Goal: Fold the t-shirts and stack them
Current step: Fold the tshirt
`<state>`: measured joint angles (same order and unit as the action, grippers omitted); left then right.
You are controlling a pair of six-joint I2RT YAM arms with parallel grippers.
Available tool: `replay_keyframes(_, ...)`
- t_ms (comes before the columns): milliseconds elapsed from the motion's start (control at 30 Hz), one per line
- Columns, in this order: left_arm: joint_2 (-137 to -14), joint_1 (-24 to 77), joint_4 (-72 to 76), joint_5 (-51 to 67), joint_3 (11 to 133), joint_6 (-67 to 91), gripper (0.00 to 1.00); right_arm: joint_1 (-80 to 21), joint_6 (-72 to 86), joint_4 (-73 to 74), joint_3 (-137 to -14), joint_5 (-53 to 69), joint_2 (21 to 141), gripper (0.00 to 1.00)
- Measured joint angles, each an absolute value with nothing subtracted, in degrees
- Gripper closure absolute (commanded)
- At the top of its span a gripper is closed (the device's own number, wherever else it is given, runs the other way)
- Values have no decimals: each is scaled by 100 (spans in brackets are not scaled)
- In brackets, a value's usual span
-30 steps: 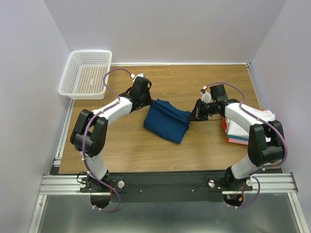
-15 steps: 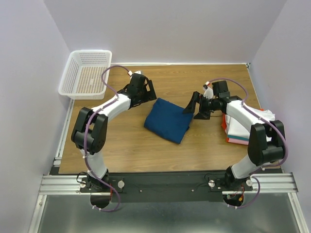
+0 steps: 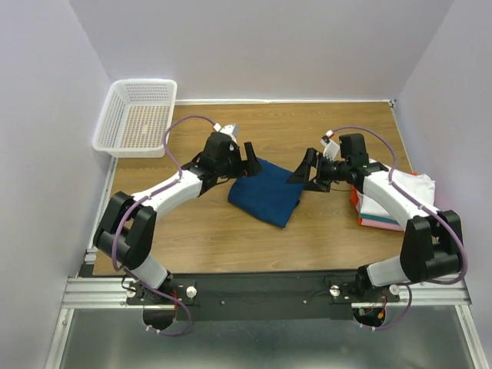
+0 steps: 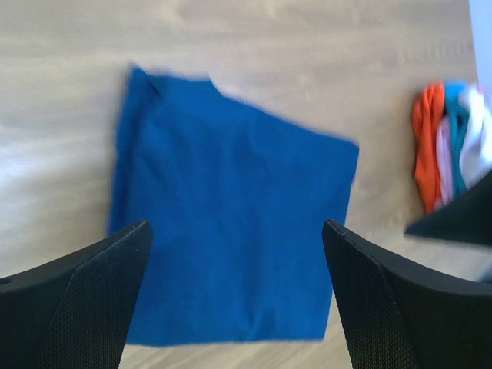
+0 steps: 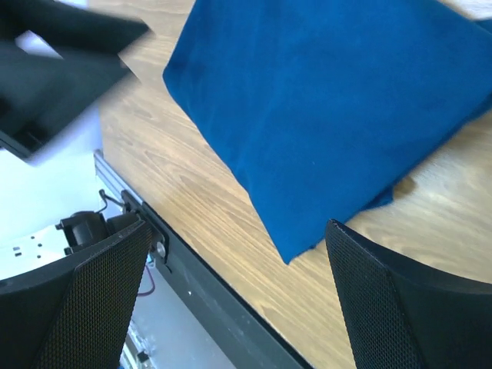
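The dark blue t-shirt [image 3: 265, 192] lies folded flat on the wooden table, print hidden. My left gripper [image 3: 248, 157] hovers open over its far left corner. In the left wrist view the blue t-shirt [image 4: 231, 231] fills the space below the left gripper [image 4: 237, 224], whose jaws stand wide apart and hold nothing. My right gripper [image 3: 304, 171] hangs open just off the shirt's far right corner. In the right wrist view the right gripper [image 5: 238, 224] is above the blue t-shirt's [image 5: 323, 115] near edge. Folded white, pink and orange-red t-shirts [image 3: 392, 201] are stacked at the right edge.
A white mesh basket [image 3: 138, 115] sits at the far left corner. The stack of tees [image 4: 446, 146] shows as coloured folds in the left wrist view. The black front rail [image 5: 192, 284] runs along the table's near edge. Walls close in on three sides.
Both grippers opened and let go of the blue t-shirt, which settled flat. The left gripper then swung right, over the shirt's corner; the right gripper drew back slightly.
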<state>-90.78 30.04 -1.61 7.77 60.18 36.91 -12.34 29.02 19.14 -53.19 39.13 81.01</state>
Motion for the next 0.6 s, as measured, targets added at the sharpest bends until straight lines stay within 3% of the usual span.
replay_keyframes(333, -9100, 3142, 519, 1295, 4692, 3708, 2, -1308, 2969, 1361, -5446, 4082, 9292, 0)
replay_keyframes(600, -9306, 3135, 945, 1293, 4449, 3760, 2, -1308, 2921, 1282, -5754, 4062, 9996, 0)
